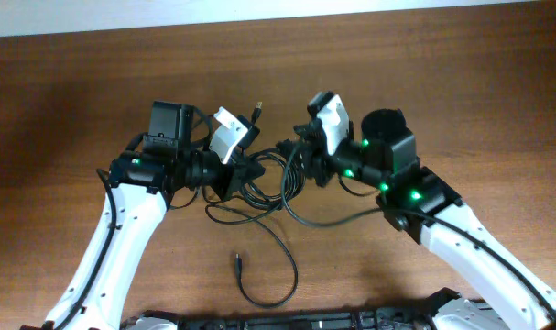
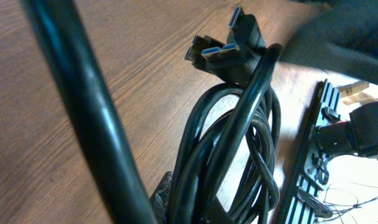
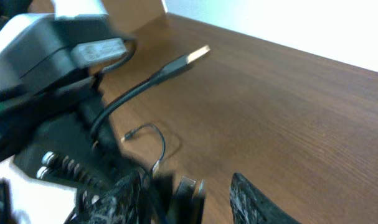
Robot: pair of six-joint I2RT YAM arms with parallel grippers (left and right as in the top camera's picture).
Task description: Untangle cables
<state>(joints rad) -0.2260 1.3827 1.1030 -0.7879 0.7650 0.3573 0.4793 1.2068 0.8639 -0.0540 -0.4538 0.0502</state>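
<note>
Black rubber-sheathed cables (image 1: 259,183), thin and limp, hang knotted above the brown wood-grain counter (image 1: 94,82), midway between the two arms. One long loop trails toward the near edge and ends in a small loose plug (image 1: 237,264). The cords look light and floppy; the glossy sheath should slide easily, and the loops will probably cinch if pulled hard. The rigid moulded plug bodies (image 2: 217,55), here with blue inserts, seem the surest holds, as does cord just behind the gold-tipped plug (image 3: 198,55).

The left jaws appear clenched on the coiled cables, which rise from them in the left wrist view. The right jaws look spread: one textured fingertip (image 3: 257,199) stands well apart from its mate, with plug ends between them unpinched.

No brand or writing can be read; a pale label (image 3: 96,50) on the grey housing is blurred.
</note>
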